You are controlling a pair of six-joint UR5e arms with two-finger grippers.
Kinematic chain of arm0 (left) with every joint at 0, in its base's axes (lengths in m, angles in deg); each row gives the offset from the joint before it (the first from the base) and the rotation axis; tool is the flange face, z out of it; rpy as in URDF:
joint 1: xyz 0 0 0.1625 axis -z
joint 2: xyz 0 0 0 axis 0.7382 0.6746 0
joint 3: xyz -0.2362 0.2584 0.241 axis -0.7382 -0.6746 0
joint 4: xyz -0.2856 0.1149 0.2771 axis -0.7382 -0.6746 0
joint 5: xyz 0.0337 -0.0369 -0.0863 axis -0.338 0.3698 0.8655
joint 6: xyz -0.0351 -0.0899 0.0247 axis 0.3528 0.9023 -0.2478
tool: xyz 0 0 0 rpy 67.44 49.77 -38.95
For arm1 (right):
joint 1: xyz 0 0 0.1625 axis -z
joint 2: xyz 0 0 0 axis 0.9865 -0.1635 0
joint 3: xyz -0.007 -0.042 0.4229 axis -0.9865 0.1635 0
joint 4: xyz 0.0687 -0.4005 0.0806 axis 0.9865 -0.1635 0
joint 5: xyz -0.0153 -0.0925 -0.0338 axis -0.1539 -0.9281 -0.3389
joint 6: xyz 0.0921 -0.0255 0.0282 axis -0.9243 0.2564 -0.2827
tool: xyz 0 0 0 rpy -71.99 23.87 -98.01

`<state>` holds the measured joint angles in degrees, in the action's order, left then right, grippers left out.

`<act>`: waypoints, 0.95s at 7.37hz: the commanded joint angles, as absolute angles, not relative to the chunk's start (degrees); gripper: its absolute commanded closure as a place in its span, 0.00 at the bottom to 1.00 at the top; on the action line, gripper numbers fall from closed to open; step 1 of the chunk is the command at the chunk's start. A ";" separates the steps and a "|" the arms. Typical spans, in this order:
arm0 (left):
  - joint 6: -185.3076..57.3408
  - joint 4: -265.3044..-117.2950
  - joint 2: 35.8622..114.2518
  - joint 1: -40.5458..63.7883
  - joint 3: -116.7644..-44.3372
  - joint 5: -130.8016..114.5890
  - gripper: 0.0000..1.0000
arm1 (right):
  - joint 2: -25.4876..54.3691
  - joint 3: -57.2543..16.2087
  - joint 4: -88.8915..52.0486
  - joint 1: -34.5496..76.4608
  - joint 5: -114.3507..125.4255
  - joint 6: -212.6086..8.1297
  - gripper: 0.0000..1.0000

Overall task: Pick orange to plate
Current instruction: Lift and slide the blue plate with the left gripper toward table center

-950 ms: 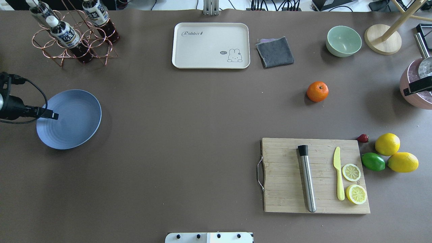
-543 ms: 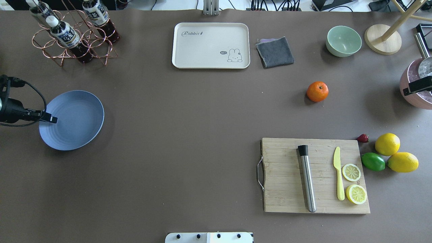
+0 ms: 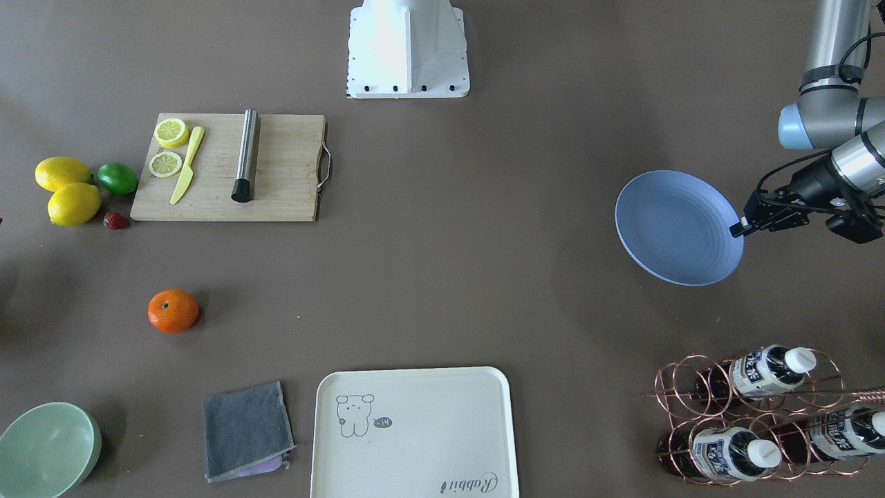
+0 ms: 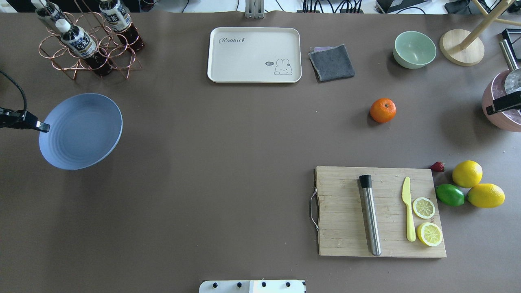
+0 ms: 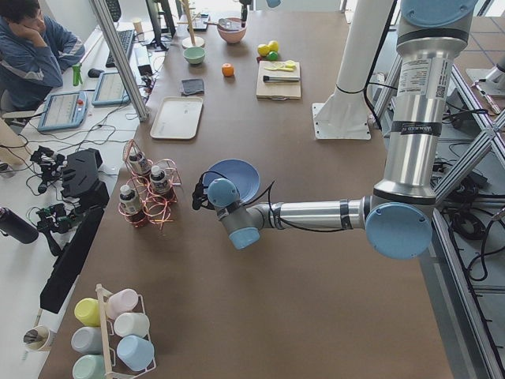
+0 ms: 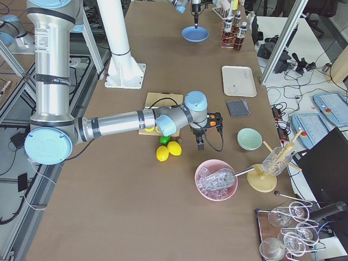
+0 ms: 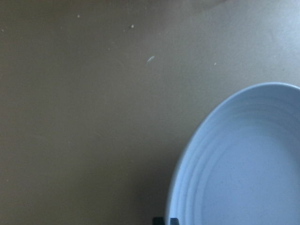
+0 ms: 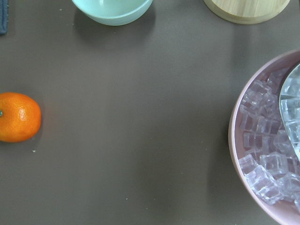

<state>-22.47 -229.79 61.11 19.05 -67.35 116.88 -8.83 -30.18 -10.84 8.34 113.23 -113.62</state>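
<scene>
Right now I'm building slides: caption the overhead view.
Left claw holds the plate by its rim; the orange lies far right, untouched.

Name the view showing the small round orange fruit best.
Exterior front-facing: the orange sits whole, unobstructed, stem dot visible. Overhead shows it whole too, slightly smaller. Right wrist crops its edge. Exterior left shows it tiny. Exterior right: unclear. Left wrist lacks it.

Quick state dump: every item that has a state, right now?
orange: on table, ungrasped.
plate: empty, rim pinched by left gripper, looks tilted.
right gripper: clear of orange, jaws unreadable.
green bowl: upright, empty.
pink bowl: holds ice cubes.
bottles: capped, standing in rack.
lemon slices: cut, on board.
</scene>
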 commanded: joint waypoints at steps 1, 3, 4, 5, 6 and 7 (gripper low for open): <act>-4.64 -229.79 67.29 19.84 -72.87 117.94 1.00 | -8.83 -30.18 -10.84 8.34 113.30 -113.69 0.00; -0.23 -228.23 70.05 12.15 -75.44 108.32 1.00 | -8.83 -30.10 -10.84 8.34 113.30 -113.69 0.00; -0.23 -220.82 72.40 7.93 -78.32 102.69 1.00 | -8.83 -30.10 -10.84 8.34 113.30 -113.69 0.00; -0.23 -211.43 75.82 1.88 -81.13 95.41 1.00 | -8.83 -30.10 -10.84 8.34 113.38 -113.77 0.00; -0.23 -204.55 80.64 -5.40 -80.90 87.34 1.00 | -8.83 -30.01 -10.84 8.34 113.38 -113.78 0.00; -0.31 -200.39 83.73 -10.52 -80.12 80.90 1.00 | -8.83 -30.01 -10.84 8.34 113.38 -113.69 0.00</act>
